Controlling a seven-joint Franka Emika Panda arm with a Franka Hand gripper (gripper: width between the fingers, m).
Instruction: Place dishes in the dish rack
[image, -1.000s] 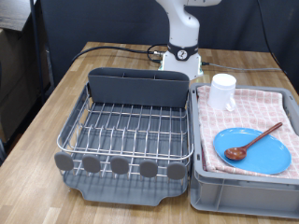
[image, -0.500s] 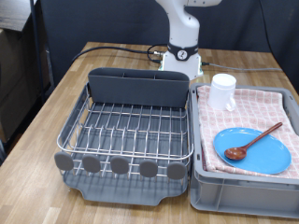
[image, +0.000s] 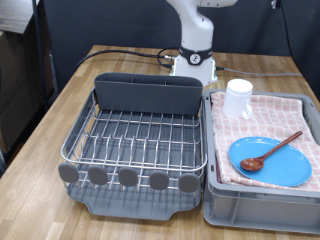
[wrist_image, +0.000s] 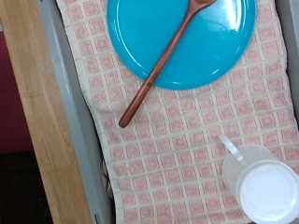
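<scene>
Dishes sit unmoved in the grey bin (image: 262, 205) at the worktop's right edge in the exterior view: the light-blue plate (image: 285, 166) lies flat on the pink checked cloth (image: 285, 115), the wooden spoon (image: 271, 152) rests across it with its handle running off the rim onto the cloth, and the white mug (image: 238, 98) stands upside down at the bin's far corner. The dish rack (image: 140, 140) occupies the middle of the wooden table (image: 70, 100), with nothing on its wires. The gripper is out of sight in both views, so whether its fingers are wide or narrow cannot be told.
</scene>
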